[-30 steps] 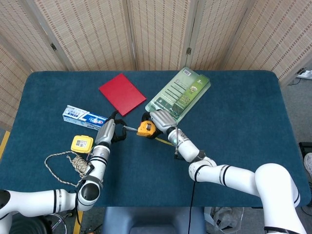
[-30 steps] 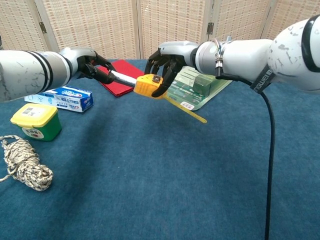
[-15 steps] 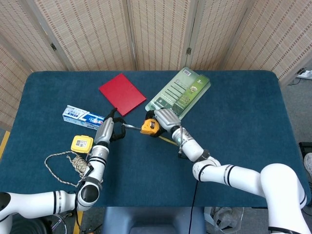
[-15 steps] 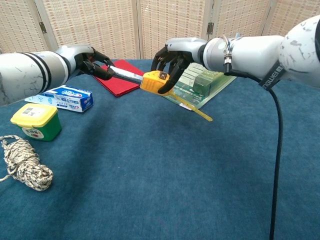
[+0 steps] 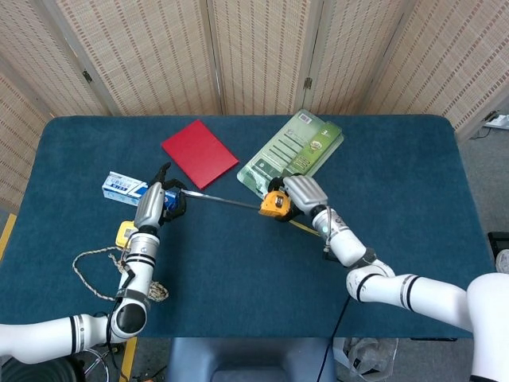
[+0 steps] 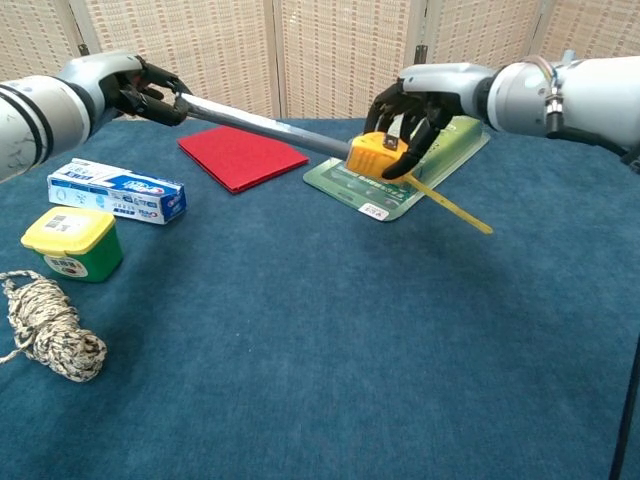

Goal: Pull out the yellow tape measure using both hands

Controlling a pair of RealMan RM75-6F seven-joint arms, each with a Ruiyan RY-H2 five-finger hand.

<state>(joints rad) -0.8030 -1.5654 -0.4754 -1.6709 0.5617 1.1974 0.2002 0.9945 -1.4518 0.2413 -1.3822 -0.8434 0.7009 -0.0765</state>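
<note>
My right hand (image 5: 296,193) (image 6: 415,100) grips the yellow tape measure case (image 5: 276,204) (image 6: 373,155) above the table, near the green package. A yellow strap (image 6: 452,208) dangles from the case to the right. The steel blade (image 5: 219,198) (image 6: 265,122) stretches leftward from the case to my left hand (image 5: 155,202) (image 6: 140,88), which pinches its end above the toothpaste box. The two hands are far apart, with the blade taut between them.
A red booklet (image 5: 199,153) (image 6: 240,156) and a green package (image 5: 293,153) (image 6: 432,166) lie at the back. A toothpaste box (image 5: 119,185) (image 6: 115,193), a small yellow-lidded tub (image 6: 69,242) and a coil of rope (image 5: 107,273) (image 6: 42,331) sit at the left.
Both hands have moved apart: the right carried the case rightward, the left drew the blade end leftward. Much more blade is out now.
</note>
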